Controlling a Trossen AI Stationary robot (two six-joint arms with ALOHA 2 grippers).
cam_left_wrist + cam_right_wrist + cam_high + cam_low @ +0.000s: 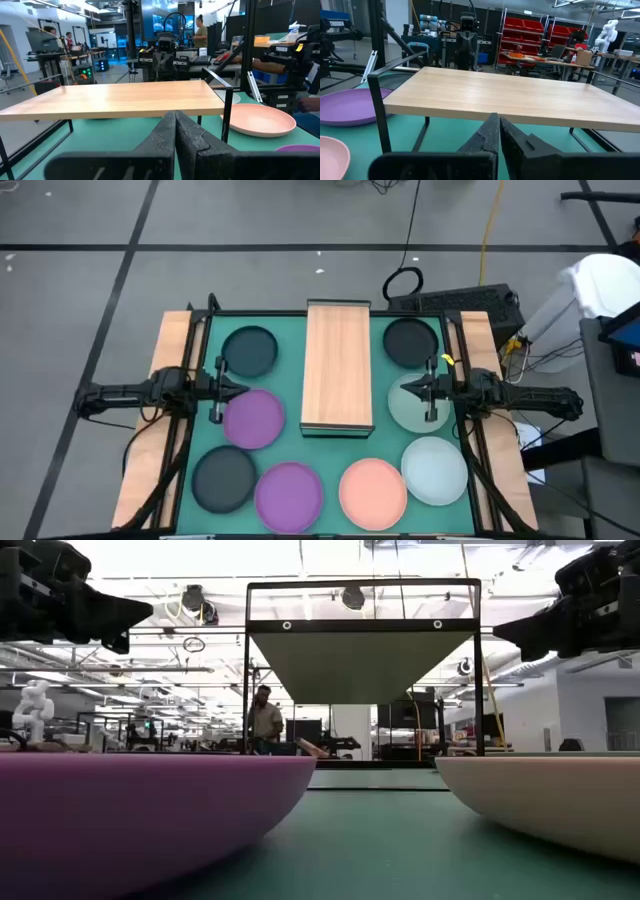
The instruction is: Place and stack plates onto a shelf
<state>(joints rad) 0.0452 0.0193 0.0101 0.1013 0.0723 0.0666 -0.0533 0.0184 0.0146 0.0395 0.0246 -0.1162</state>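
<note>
Your left gripper (236, 387) and right gripper (410, 388), jaws pressed together, flank the bare wooden shelf (337, 360). All 8 plates lie around it on the green mat (385, 435). You risk clipping the shelf's raised edge while lifting plates.

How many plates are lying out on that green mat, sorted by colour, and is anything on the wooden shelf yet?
Dark grey plates: 3
Purple plates: 2
Pink plate: 1
Pale green plate: 1
Whitish-blue plate: 1
Total: 8 plates, all on the green mat
Plates on the wooden shelf: 0
</note>
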